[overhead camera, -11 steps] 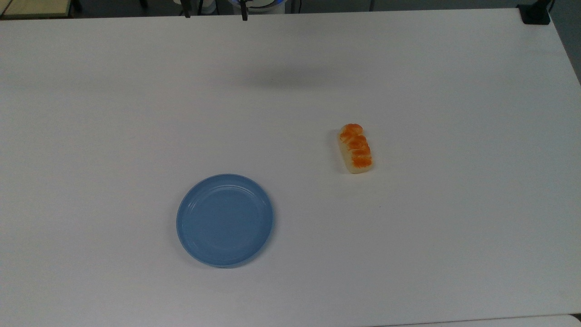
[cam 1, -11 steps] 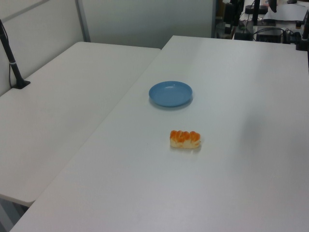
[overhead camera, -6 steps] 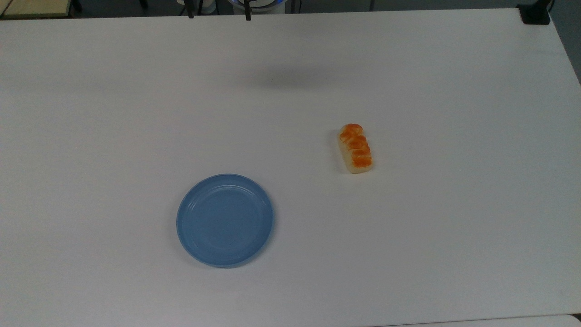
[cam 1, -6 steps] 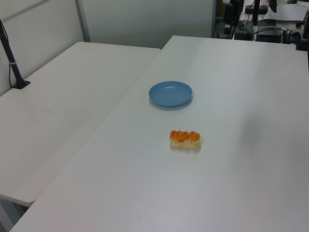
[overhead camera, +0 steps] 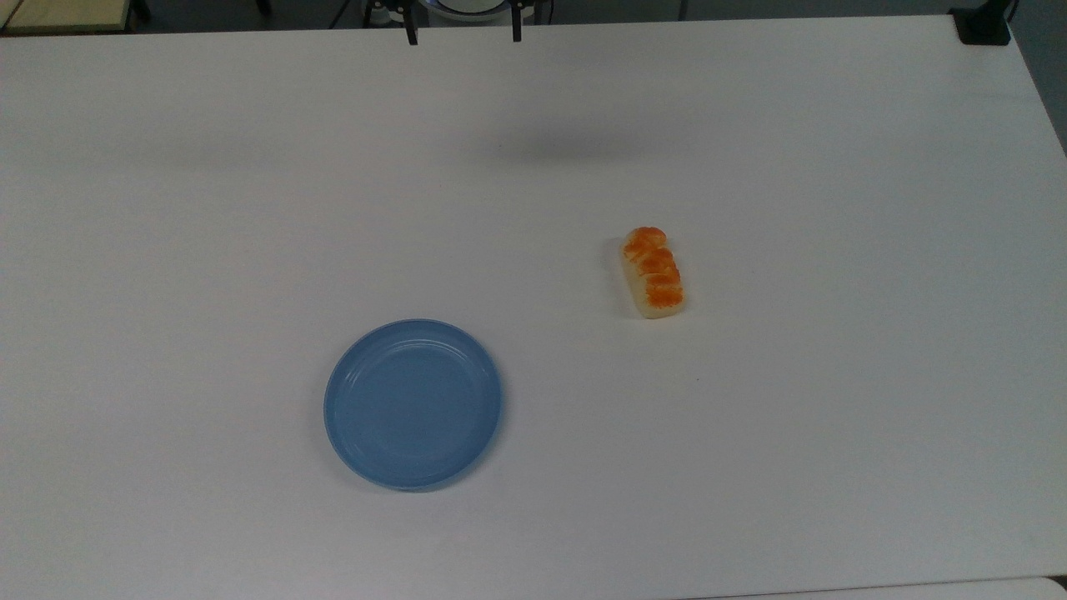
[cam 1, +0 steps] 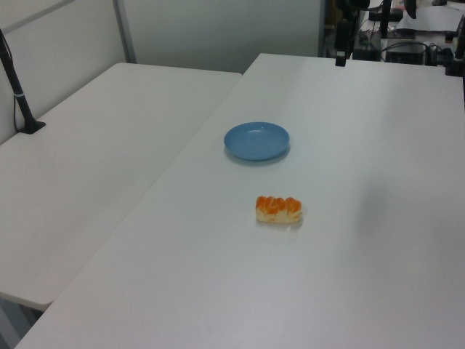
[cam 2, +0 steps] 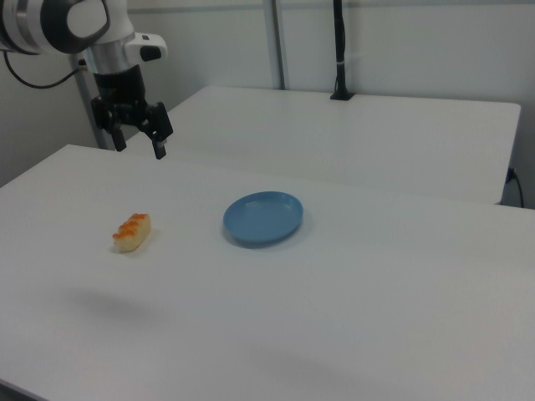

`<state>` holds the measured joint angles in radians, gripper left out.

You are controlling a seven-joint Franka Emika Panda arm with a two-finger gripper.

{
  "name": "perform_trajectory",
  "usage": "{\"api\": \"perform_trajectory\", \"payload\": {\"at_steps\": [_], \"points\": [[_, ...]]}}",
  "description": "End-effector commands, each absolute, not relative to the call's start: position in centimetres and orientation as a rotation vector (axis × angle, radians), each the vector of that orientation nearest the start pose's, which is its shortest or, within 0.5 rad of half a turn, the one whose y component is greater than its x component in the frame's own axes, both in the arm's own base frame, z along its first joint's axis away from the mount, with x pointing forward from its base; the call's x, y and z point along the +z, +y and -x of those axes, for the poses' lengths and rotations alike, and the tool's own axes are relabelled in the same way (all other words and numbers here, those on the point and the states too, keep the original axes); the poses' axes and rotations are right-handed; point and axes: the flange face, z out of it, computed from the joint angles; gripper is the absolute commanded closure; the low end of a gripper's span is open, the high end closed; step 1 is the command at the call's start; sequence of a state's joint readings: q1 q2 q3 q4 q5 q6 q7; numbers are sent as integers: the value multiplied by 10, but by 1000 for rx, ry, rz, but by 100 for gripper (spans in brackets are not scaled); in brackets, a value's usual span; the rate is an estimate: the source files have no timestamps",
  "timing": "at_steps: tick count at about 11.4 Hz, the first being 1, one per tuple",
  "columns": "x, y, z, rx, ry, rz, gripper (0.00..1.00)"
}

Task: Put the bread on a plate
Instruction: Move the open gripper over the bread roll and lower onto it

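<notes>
We are holding the tool high above the tabletop, its two fingers spread apart and gripping nothing. In the top view the fingertips are showing at the upper edge, and they have shifted toward the top view's right compared with half a second ago. We judge this to mean that the approach to the bread is beginning and the tool is being readied for a grasp.

The bread is lying on the tabletop, unmoved, glazed top upward, well below and apart from the tool. In the right view it is resting to the right view's left of the plate.

The plate is sitting empty and unmoved, well apart from the bread, toward the top view's lower left of it.

No part of the transfer is done yet. Next, we judge, the tool needs to descend over the bread with the fingers straddling its narrow width.
</notes>
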<state>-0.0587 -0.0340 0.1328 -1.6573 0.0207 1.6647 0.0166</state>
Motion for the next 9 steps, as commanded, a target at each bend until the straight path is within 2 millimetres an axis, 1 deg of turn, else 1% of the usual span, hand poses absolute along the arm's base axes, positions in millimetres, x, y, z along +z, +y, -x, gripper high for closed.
{"api": "perform_trajectory", "payload": {"at_steps": [1,2,3,4,5,6,7,8,9], "points": [[592,69,-554,-54,-122,3050,0],[583,77,-559,-104,-86,3027,0],[571,96,-561,-148,-75,3016,0],[555,112,-562,-164,-78,3011,0],[535,135,-564,-173,-88,3001,0],[515,152,-573,-168,-69,2989,0],[491,170,-578,-128,-93,2987,0],[471,188,-581,-100,-133,2982,0],[457,197,-584,-85,-129,2991,0]]}}
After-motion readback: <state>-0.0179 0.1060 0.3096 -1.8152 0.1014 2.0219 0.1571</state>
